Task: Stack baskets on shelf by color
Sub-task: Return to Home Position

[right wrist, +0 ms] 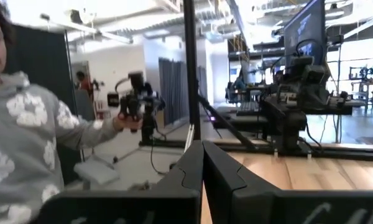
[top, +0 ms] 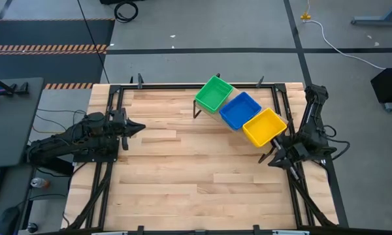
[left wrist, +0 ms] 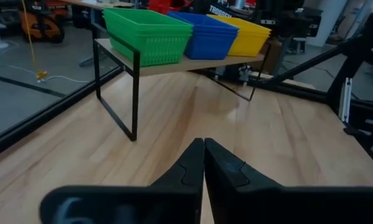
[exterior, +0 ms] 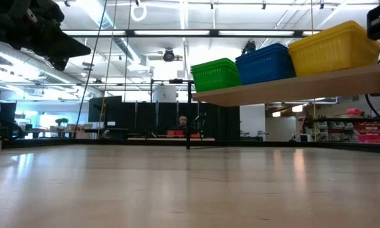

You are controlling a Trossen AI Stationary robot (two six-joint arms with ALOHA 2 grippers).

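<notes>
The long light-wood shelf board on thin black metal legs stands on the far right part of the pale wooden plank tabletop. In the high view its long axis runs on a diagonal, from the far middle of the table toward the near right edge.

Three nested stacks of small perforated plastic baskets sit on it in a row, each touching the next. The green baskets are at the far, inner end, the blue baskets in the middle, and the yellow baskets at the end nearest the right arm. Each stack seems to lie with its longer side across the board and its open top up; how many baskets are in each stack cannot be counted.

The left gripper hangs over the left side of the table, well away from the shelf and pointing toward it; its two dark fingers are pressed together on nothing. The right gripper sits near the right table edge, just beside the yellow end and pointing inward over the table; its fingers likewise meet with nothing between them.

Beyond it stands a person in a grey patterned hoodie; one hand holds a dark device.
</notes>
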